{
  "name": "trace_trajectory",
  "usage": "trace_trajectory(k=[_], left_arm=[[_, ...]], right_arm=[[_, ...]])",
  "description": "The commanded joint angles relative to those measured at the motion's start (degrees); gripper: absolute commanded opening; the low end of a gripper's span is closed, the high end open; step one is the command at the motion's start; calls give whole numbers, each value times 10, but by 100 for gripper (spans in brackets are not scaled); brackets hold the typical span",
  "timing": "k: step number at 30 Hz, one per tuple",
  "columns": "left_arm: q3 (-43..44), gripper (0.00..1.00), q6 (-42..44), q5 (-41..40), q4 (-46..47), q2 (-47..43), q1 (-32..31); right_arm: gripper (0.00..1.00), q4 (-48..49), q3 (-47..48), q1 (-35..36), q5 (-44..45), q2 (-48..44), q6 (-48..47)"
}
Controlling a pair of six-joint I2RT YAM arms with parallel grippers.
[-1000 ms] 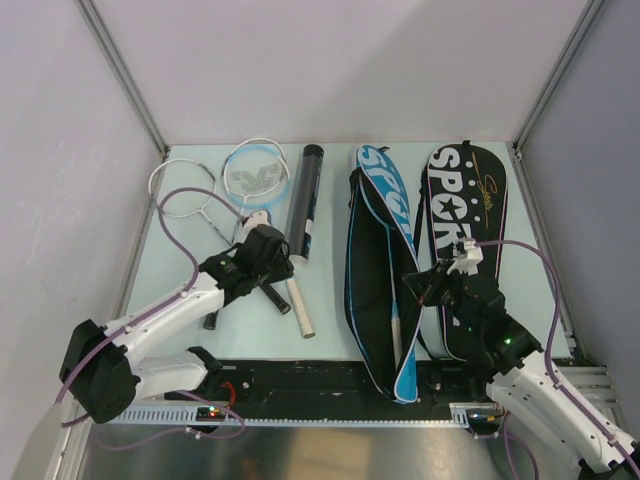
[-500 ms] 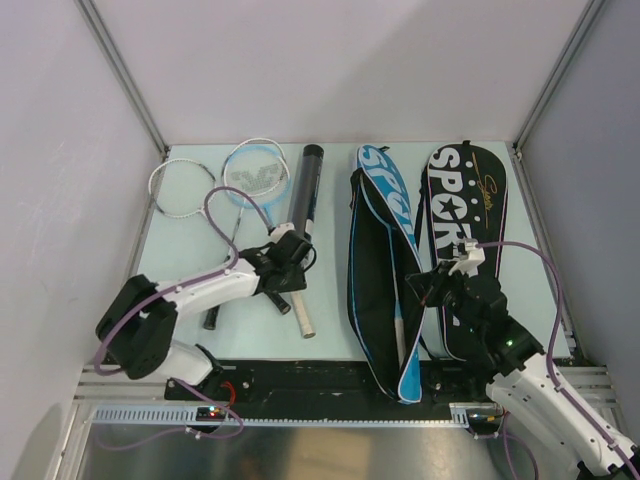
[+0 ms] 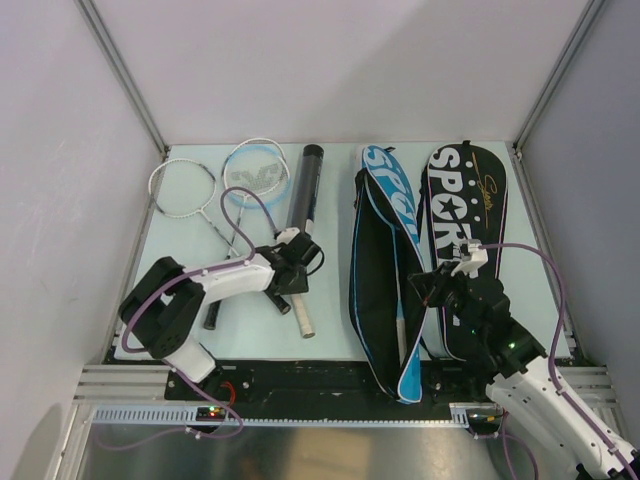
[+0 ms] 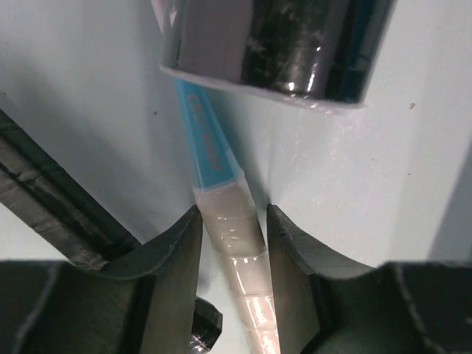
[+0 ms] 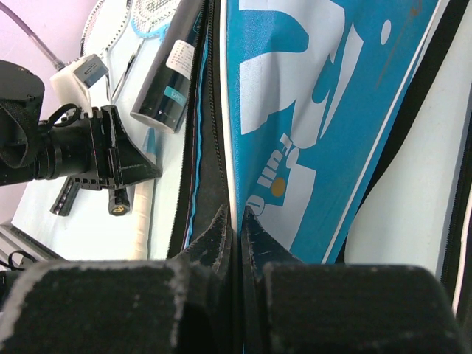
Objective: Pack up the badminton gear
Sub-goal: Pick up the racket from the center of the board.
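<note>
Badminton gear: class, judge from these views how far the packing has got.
Done: one racket in the blue bag; the other rackets and tube lie outside the bags. In hand: the right hand pinches the blue bag by its edge; the left hand straddles a white racket handle, grip unclear. Left: everything else into the bags.
</note>
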Motion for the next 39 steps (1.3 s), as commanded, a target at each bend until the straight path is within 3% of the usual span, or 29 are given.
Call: trace_trajectory(k=[1, 7, 14, 18, 39], left_arm=[[18, 44, 0, -38, 7, 18, 0], [20, 42, 1, -46, 4, 39, 5], [9, 13, -1, -51, 0, 8, 12], [7, 2, -1, -53, -5, -34, 23], [14, 0, -18, -49, -8, -245, 37]], right_arm=[[0, 41, 40, -3, 13, -14, -11], [0, 38, 42, -4, 17, -19, -14], [0, 39, 44, -5, 16, -17, -17], [0, 42, 44, -6, 14, -12, -15], [0, 51, 43, -6, 8, 12, -3]])
